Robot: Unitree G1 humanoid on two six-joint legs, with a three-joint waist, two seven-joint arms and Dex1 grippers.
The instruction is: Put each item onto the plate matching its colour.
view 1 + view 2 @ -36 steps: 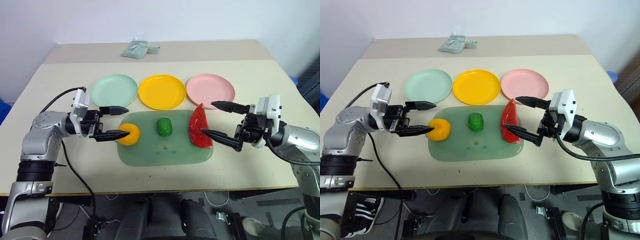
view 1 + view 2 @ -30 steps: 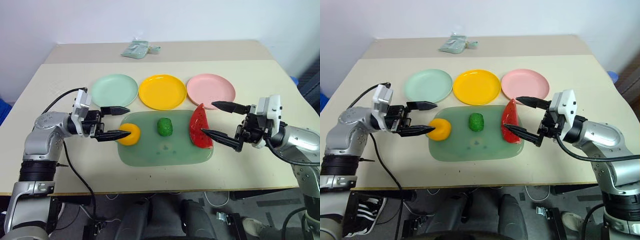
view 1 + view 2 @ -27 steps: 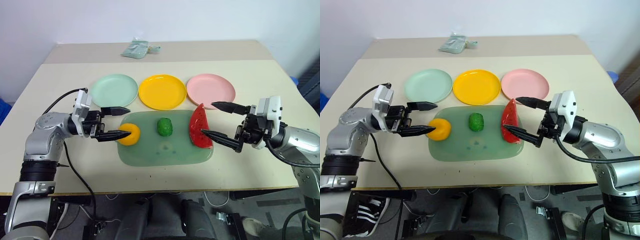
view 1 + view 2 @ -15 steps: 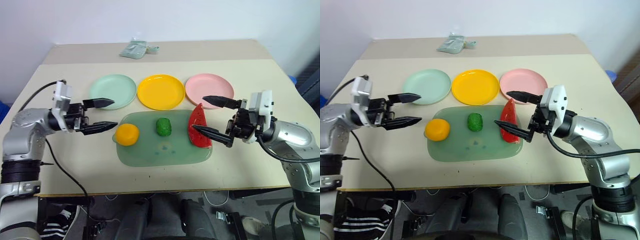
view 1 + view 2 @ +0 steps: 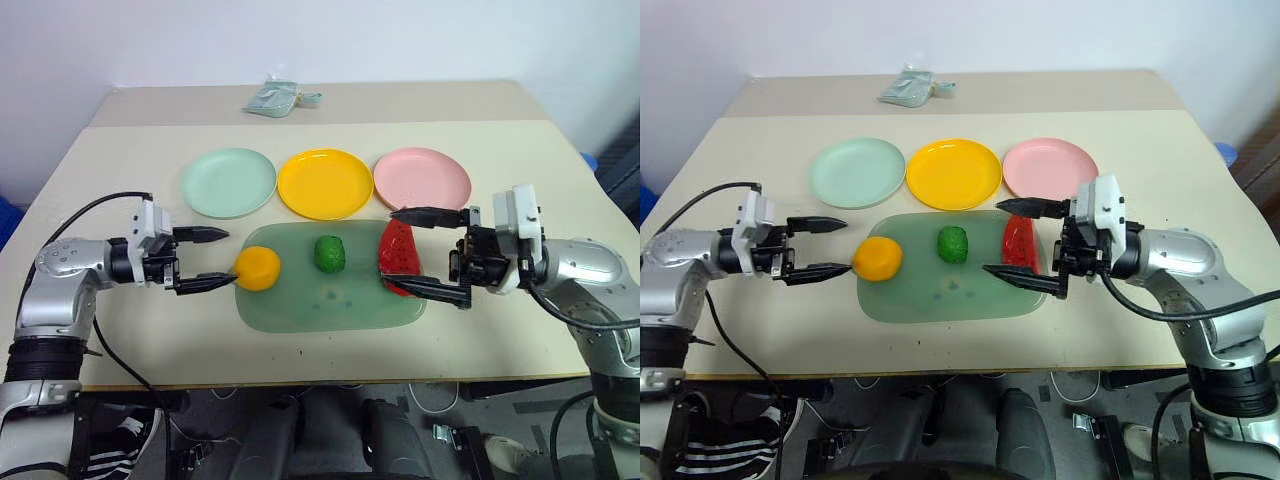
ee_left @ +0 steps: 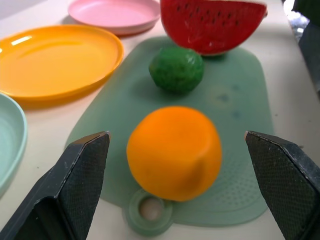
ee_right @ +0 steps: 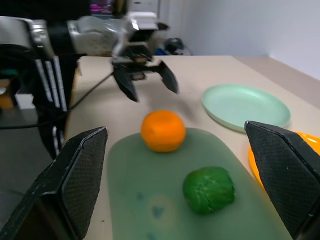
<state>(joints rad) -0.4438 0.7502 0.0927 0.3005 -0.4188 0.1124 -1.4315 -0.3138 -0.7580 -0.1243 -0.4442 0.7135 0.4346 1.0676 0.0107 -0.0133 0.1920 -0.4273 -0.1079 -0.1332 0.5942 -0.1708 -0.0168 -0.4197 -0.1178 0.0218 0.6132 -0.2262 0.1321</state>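
- The board (image 5: 330, 300), clear green, lies on the table (image 5: 520, 160) in front of three plates set in a row
- Plates from the robot's left to right: the mint plate (image 5: 228, 182), the yellow plate (image 5: 324, 183), the pink plate (image 5: 421, 178); all three are bare
- The orange (image 5: 258, 268) sits at the left end of the board, near its hanging hole
- The green lump (image 5: 329, 253) sits at the middle of the board, apart from the other two
- The wedge (image 5: 400, 250) stands at the right end of the board, flat cut side facing left
- The left gripper (image 5: 206, 259) is level and points right toward the orange; its fingers are spread wide and hold nothing
- The near fingertip (image 5: 228, 280) of that gripper is just beside the orange; I can't tell whether it touches
- The right gripper (image 5: 410, 250) is level and points left, fingers spread wide
- Its far finger (image 5: 425, 214) reaches over the wedge's top edge and its near finger (image 5: 425, 289) passes above the wedge, so the wedge sits below them; the fingers are not closed on it
- A small pale-green packet (image 5: 272, 97) lies at the far side of the table, well behind the plates
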